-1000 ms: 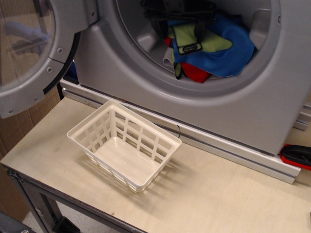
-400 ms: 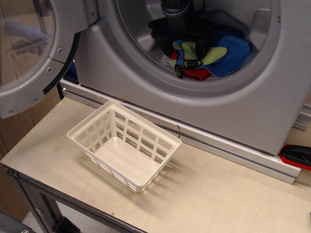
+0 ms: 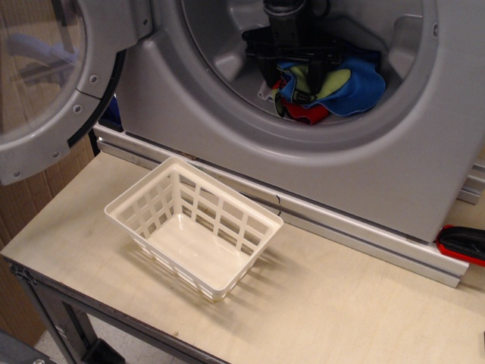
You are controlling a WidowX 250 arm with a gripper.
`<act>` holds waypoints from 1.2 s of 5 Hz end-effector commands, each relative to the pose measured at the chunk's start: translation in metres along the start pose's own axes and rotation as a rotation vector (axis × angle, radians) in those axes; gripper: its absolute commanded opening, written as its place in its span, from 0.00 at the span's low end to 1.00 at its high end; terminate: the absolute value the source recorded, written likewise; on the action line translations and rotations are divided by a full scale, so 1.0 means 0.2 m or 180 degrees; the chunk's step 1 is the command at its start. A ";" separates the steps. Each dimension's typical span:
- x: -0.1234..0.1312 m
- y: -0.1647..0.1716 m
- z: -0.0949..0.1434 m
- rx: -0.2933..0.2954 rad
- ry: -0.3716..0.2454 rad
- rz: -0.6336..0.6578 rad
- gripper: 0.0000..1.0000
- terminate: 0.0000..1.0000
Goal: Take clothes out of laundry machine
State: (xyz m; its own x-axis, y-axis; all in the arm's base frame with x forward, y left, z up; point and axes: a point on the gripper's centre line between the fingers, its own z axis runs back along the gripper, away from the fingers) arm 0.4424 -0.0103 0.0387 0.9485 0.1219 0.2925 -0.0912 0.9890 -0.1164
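Observation:
The laundry machine (image 3: pixel 227 152) is a silver-grey front loader with its round door (image 3: pixel 45 83) swung open to the left. The clothes (image 3: pixel 356 83) lie low in the ribbed drum as a bundle of bright blue, lime-green, red and a bit of white. My black gripper (image 3: pixel 292 89) reaches down into the drum from above. Its fingers (image 3: pixel 305 92) are still open around the lime-green and blue cloth at the bundle's left side. The arm hides the rear part of the bundle.
A white plastic lattice basket (image 3: pixel 193 227) stands empty on the pale wooden table (image 3: pixel 341 303) below the opening. A red and black object (image 3: pixel 462 243) lies at the right edge. The table's front edge runs along the lower left.
The gripper has moved down onto the clothes bundle in the drum. The bundle now looks smaller and more bunched. The basket has not moved.

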 end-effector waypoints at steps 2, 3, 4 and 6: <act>-0.16 0.00 0.18 0.0242 -0.0142 -0.0064 0.00 0.00; -0.23 0.02 0.28 0.0339 -0.0092 0.0104 0.00 0.00; -0.36 0.06 0.38 0.0466 0.0036 0.0359 0.00 0.00; -0.69 0.20 0.45 0.0882 0.0348 0.0960 0.00 0.00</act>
State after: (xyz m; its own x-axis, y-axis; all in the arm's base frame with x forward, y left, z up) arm 0.2743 0.0280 0.0560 0.9011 0.4151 0.1252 -0.4281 0.8976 0.1055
